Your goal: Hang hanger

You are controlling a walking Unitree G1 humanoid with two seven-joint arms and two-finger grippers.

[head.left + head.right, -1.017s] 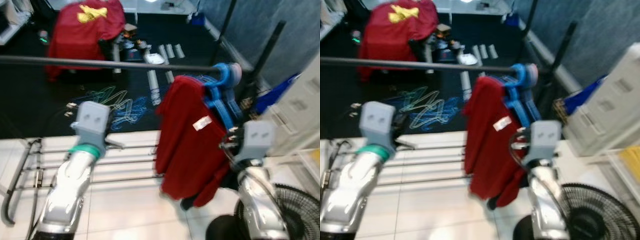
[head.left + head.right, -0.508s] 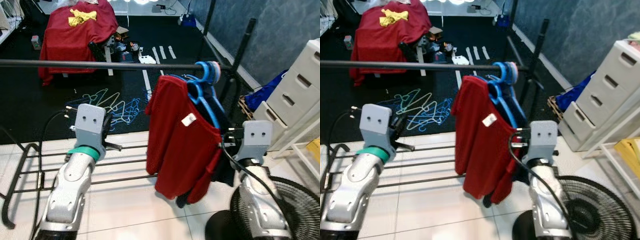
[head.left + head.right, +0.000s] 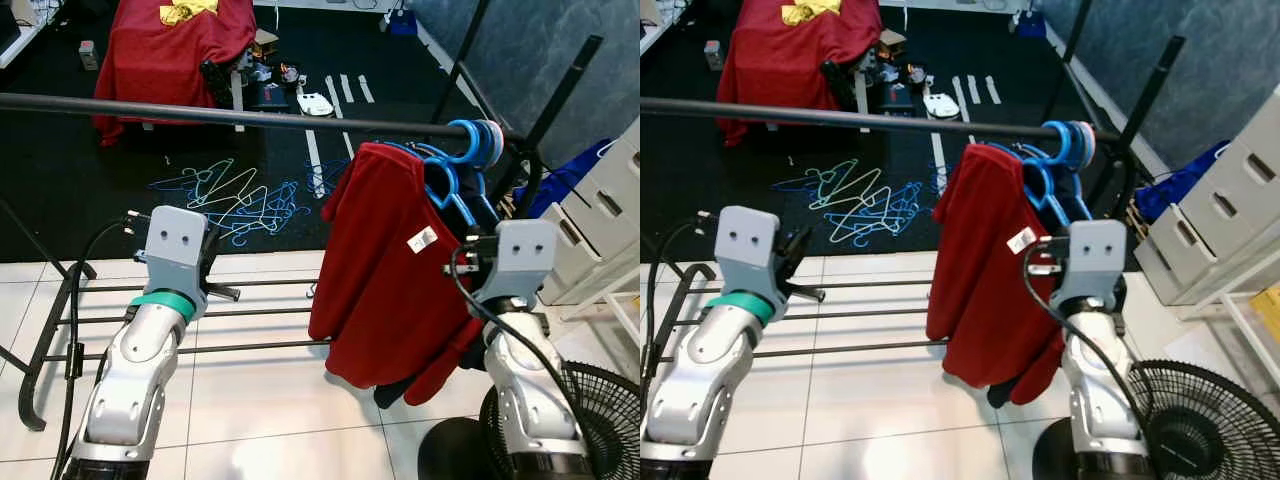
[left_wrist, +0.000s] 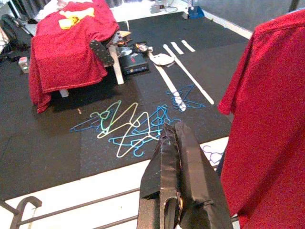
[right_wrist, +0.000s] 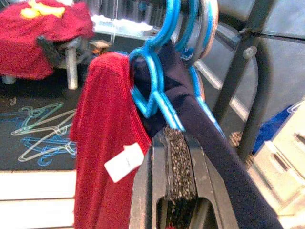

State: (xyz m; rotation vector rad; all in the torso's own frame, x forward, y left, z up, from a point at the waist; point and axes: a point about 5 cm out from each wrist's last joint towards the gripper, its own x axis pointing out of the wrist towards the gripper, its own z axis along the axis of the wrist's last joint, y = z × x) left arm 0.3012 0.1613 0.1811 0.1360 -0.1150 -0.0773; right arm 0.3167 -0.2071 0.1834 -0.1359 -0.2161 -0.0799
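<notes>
A black rail (image 3: pixel 250 115) runs across in front of me. Several blue hangers (image 3: pixel 465 140) hook over its right end, carrying a red shirt (image 3: pixel 385 270) with a white tag and a dark navy garment (image 5: pixel 209 143) behind it. My right gripper (image 5: pixel 174 136) is raised just below the hooks, shut with its tips on the sloping arm of a blue hanger (image 5: pixel 157 102), navy cloth lying against one finger. My left gripper (image 4: pixel 172 131) is held up left of the red shirt, shut with nothing in it.
A heap of loose hangers (image 3: pixel 235 200) lies on the dark mat beyond the rail. A red-draped table (image 3: pixel 175 45) stands at the back. White drawers (image 3: pixel 610 190) and a floor fan (image 3: pixel 600 420) are on the right. The rack's low frame bars (image 3: pixel 200 315) cross the tiles.
The head view has shifted and sharpened. Both arms keep about the same places beside the hanging red shirt, and the hangers stay on the rail.
</notes>
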